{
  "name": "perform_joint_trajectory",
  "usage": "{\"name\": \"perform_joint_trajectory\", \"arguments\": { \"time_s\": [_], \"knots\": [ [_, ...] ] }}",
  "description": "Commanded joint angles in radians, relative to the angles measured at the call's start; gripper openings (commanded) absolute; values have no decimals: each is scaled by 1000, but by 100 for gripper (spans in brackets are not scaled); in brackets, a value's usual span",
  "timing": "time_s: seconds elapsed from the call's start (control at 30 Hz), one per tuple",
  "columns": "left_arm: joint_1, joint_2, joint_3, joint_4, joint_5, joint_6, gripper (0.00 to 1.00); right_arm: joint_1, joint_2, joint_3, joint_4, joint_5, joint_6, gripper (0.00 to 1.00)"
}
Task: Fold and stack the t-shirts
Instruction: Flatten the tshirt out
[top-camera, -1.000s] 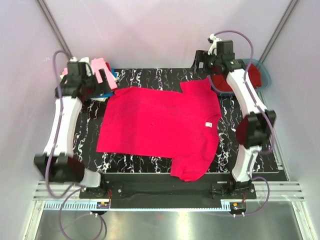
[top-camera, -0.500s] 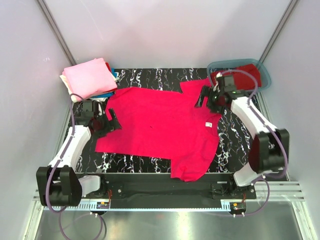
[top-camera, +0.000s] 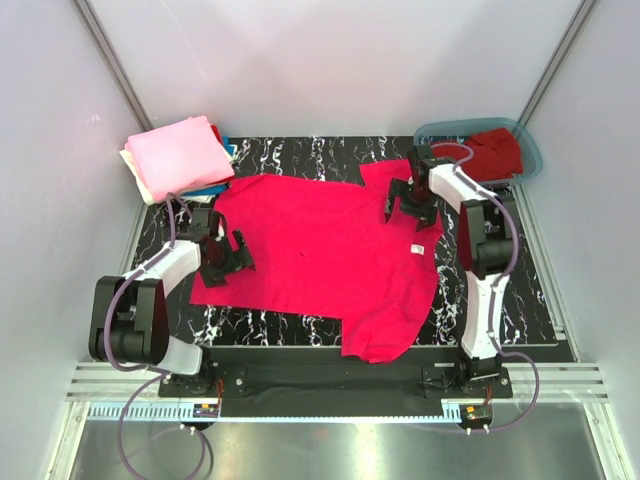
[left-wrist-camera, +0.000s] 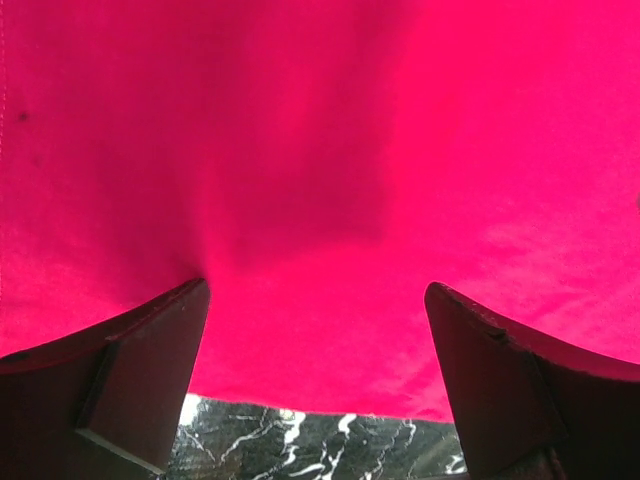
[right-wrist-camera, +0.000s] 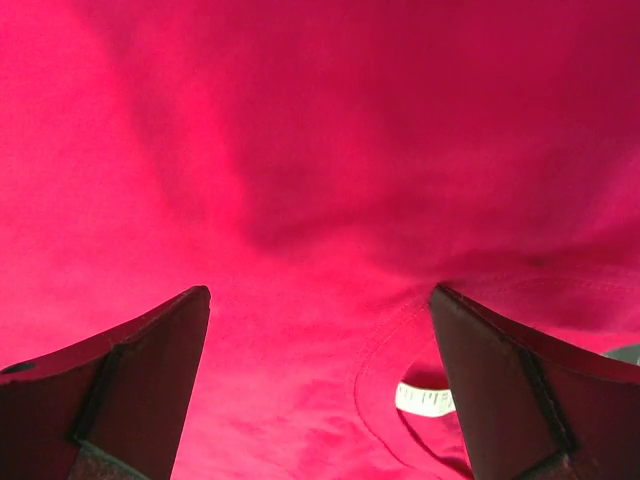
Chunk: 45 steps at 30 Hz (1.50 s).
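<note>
Left claw (left-wrist-camera: 315, 288), right claw (right-wrist-camera: 318, 291) (both wide) — lowered over red t-shirt (top-camera: 320, 250).

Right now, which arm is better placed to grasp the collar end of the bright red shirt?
The right. The right hand, open, hangs over the collar of the bright red shirt, and the white neck label shows in its wrist view. The left hand, also open, is at the opposite hem edge.

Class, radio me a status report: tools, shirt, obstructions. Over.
Left tool open, low over the red t-shirt at its hem. Right tool open, low over the collar. Shirt flat, unfolded. Nothing blocking either tool.
</note>
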<state>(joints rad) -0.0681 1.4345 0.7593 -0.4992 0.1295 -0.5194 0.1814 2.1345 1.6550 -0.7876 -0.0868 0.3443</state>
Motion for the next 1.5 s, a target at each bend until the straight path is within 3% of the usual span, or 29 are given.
{"name": "perform_joint_trajectory", "arguments": {
  "time_s": [0.0,0.27,0.53,0.67,0.93,1.13,1.2,1.33,1.47],
  "knots": [
    [-4,21,-5,77,-36,-18,95,3,132,178,-99,84,-48,100],
    [-4,3,-81,128,-10,-56,93,1,412,674,-278,56,-67,100],
    [-7,-92,-92,108,9,-82,91,1,530,928,-347,45,-87,100],
    [-13,-190,-57,50,-4,-87,91,1,366,731,-293,51,-90,100],
    [-18,-328,-8,-78,-50,-90,93,1,-223,174,-144,82,-16,100],
    [-13,-347,-29,-88,-44,-80,93,26,-651,-517,16,7,151,100],
    [2,-339,-32,-102,-54,-62,93,81,-752,-625,42,30,212,100],
    [33,-362,-46,-102,-34,-57,93,348,-837,-829,39,82,356,100],
    [34,-393,-37,-119,-14,-68,93,473,-950,-948,27,150,531,99]
  ]
}}
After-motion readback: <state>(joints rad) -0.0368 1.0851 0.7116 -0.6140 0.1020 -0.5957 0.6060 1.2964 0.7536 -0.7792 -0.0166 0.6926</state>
